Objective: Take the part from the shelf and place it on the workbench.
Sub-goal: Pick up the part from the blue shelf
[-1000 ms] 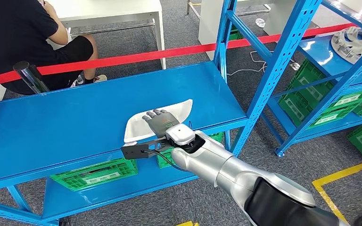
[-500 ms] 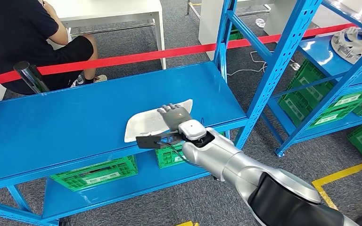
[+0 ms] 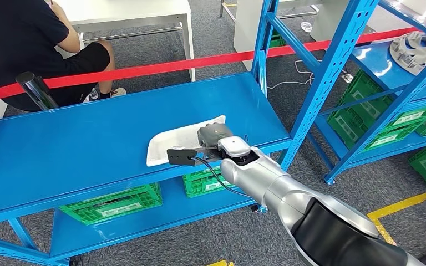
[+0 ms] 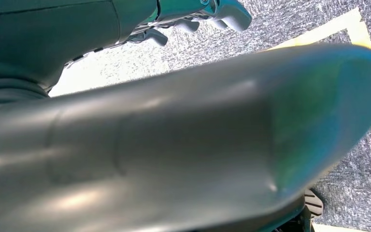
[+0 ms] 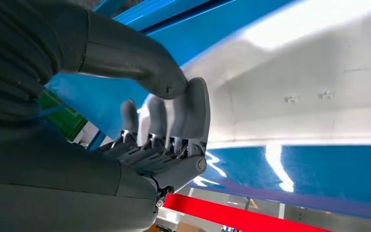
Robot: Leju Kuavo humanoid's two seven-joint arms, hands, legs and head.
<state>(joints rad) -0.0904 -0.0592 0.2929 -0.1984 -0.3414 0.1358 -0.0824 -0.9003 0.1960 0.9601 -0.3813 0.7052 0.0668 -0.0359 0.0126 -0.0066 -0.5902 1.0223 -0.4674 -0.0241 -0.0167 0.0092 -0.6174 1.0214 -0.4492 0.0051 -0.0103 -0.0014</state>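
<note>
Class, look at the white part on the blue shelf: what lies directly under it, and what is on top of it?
The white part lies flat on the blue shelf. The right hand is above its near end, fingers curled; contact cannot be told. The shelf surface beneath the part is covered.

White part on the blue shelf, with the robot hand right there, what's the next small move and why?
Probably close the right robot hand on the edge of the white part and begin to lift it. The part still lies flat on the blue shelf, near its front edge, and in the right wrist view the fingers are curled in beside it rather than wrapped around it, so it still has to be grasped.
</note>
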